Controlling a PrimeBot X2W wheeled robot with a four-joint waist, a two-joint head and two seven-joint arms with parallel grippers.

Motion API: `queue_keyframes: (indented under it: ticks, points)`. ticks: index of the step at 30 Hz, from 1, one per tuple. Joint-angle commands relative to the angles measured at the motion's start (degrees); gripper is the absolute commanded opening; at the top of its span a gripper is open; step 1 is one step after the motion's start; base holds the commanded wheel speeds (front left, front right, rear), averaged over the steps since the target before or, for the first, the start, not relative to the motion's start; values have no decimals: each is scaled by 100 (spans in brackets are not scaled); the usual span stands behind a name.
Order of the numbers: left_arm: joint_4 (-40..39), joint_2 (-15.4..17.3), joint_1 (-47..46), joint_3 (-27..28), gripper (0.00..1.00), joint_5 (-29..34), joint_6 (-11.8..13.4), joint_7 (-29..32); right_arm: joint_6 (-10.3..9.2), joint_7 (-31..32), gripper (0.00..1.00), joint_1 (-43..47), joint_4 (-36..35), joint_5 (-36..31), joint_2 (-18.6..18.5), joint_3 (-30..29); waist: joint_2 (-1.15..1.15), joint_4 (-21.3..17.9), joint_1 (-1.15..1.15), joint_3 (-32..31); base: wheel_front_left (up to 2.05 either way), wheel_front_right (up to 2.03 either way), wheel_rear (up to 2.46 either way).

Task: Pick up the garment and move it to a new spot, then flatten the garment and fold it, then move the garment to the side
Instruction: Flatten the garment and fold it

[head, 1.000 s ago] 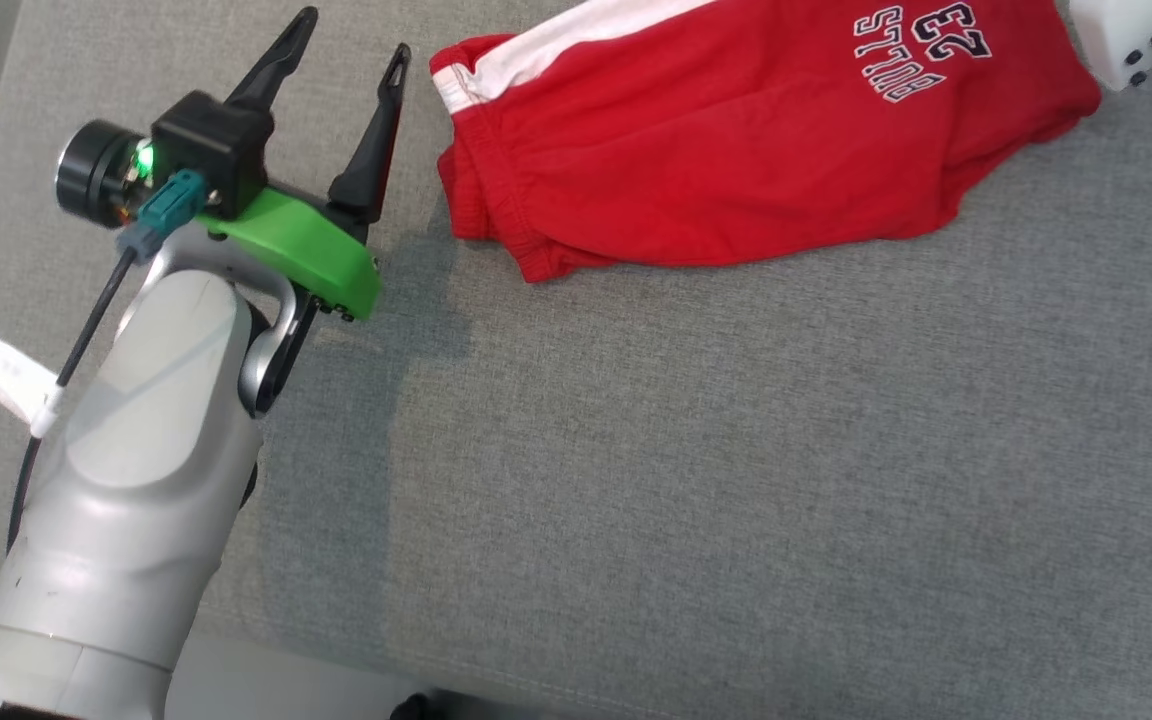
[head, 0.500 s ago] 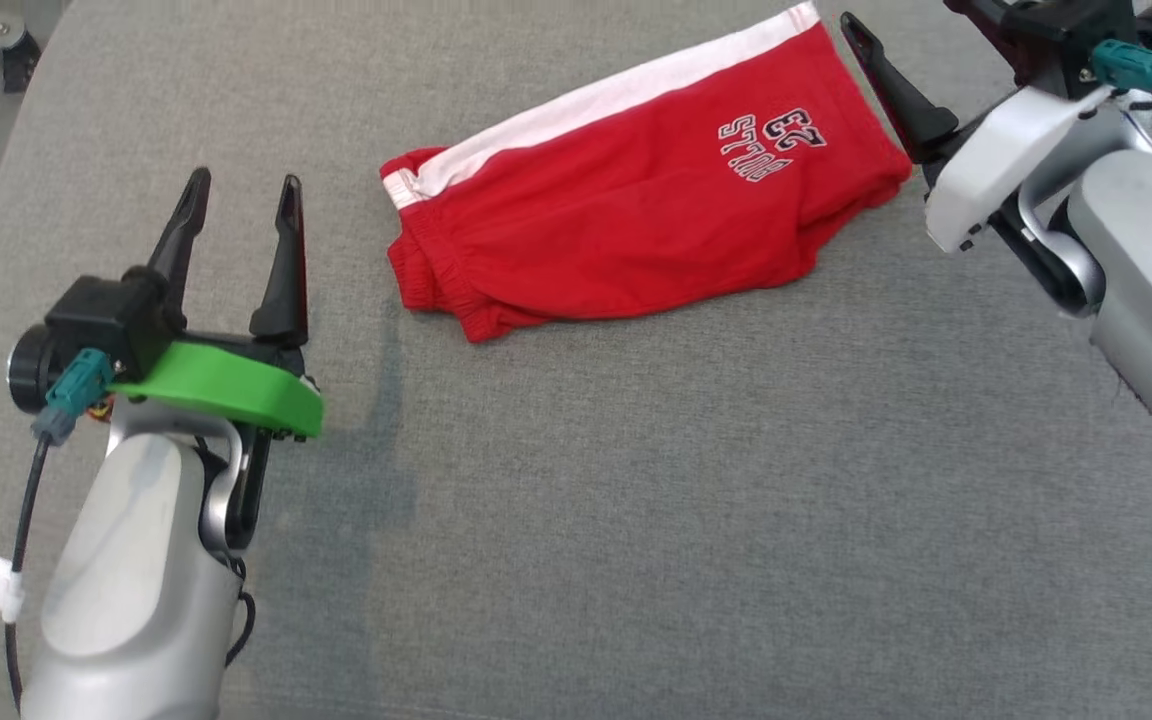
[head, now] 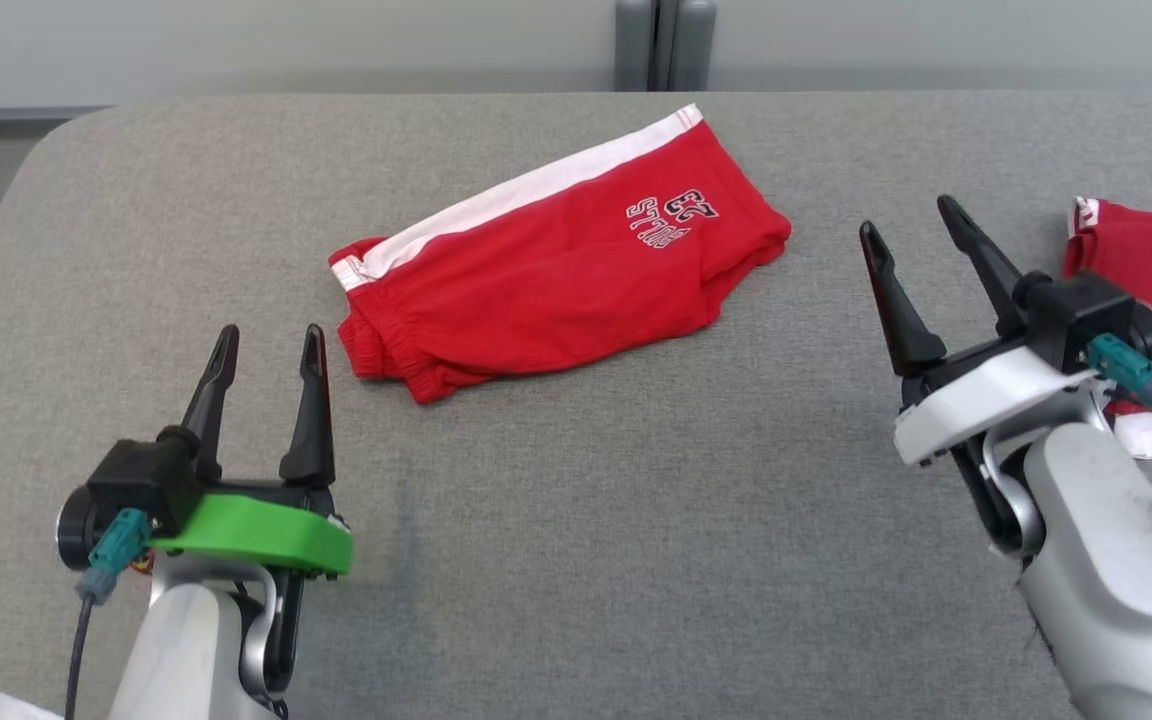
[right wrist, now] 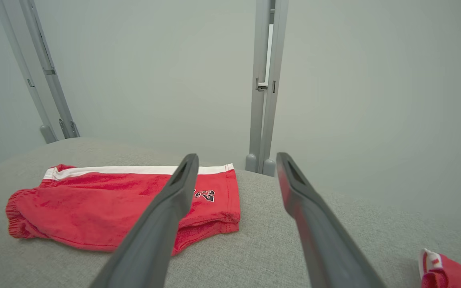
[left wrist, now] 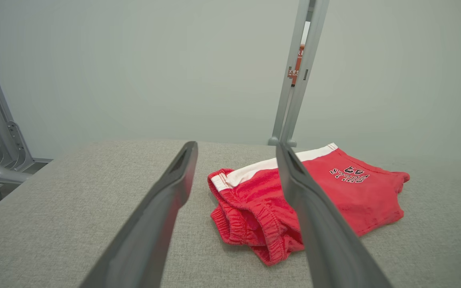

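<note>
Over the last second the head view has lifted and drawn back. That shift is the camera's, not the cloth's. The red garment (head: 556, 280) lies folded on the grey table (head: 636, 550), toward the far middle. The left pincer (head: 271, 332) and right pincer (head: 907, 215) both stand apart and empty, flanking the garment without touching it. A 2nd red cloth (head: 1151, 265) lies at the right edge. The fold looks finished, and moving the garment aside likely remains.
</note>
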Motion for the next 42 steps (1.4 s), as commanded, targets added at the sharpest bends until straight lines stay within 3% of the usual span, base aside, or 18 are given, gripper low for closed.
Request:
queue_keyframes:
  ticks: [1,9,19,32,42]
  points:
    - [-53,-47,191,64,100,73,-20,-16,-7,-12,100,255,-111,-112,193,-146,0,-184,0,-166,0,0,0]
    - [-204,-223,762,196,100,278,-67,-16,-7,-12,100,1138,-464,-499,779,-665,0,-297,0,-229,0,0,0]
    - [-166,-270,730,135,100,271,-98,-15,-7,-13,100,1369,-454,-581,958,-867,0,-216,0,-157,0,0,0]
    - [-175,-268,460,-200,100,-111,-8,-16,-4,257,100,529,486,700,1168,-847,0,449,0,360,0,0,0]
    - [-22,-268,157,-733,100,-418,75,-15,-4,1007,100,-440,1507,2120,1317,-1558,0,1097,0,780,0,0,0]
